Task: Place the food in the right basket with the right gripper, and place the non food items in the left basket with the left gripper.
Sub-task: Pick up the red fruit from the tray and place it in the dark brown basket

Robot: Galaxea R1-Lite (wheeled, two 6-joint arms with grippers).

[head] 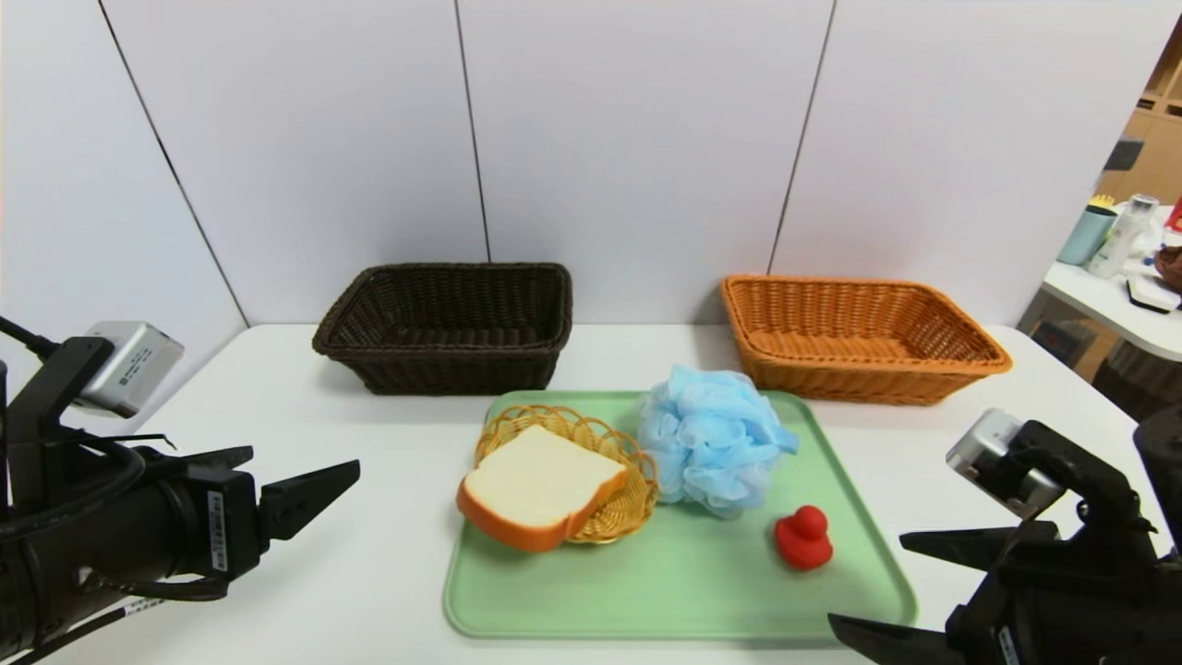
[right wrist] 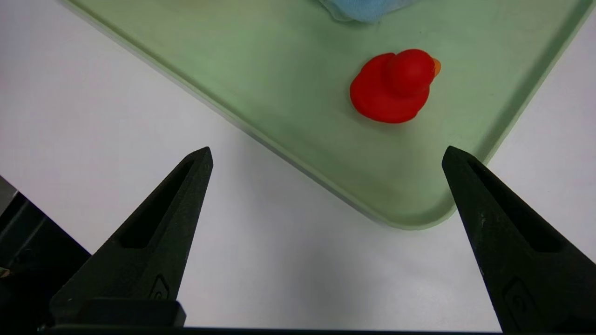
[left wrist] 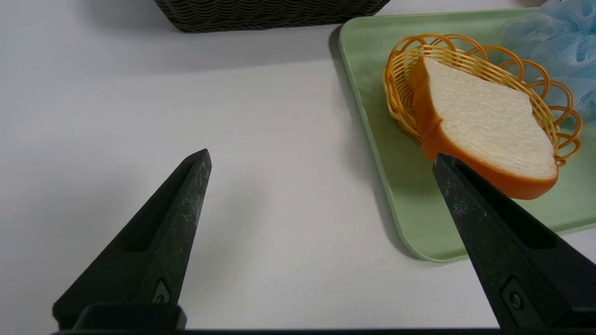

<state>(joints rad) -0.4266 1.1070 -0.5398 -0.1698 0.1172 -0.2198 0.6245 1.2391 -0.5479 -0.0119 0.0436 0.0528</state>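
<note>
1. My left gripper (left wrist: 321,158) hovers over the white bench (head: 305,554), just beside the green tray's (head: 683,591) left edge, its jaws wide apart and holding nothing.
2. My right gripper (right wrist: 326,153) hangs above the tray's near right corner, jaws spread wide and empty.
3. The bread slice (head: 540,485) lies tilted in a small yellow wicker basket (head: 628,508) on the tray's left side.
4. The blue bath pouf (head: 711,448) sits beside it, and the red duck (head: 802,538) stands apart nearer my right side.
5. The dark left basket (head: 448,323) and the orange right basket (head: 854,337) wait behind the tray, against the wall.
</note>
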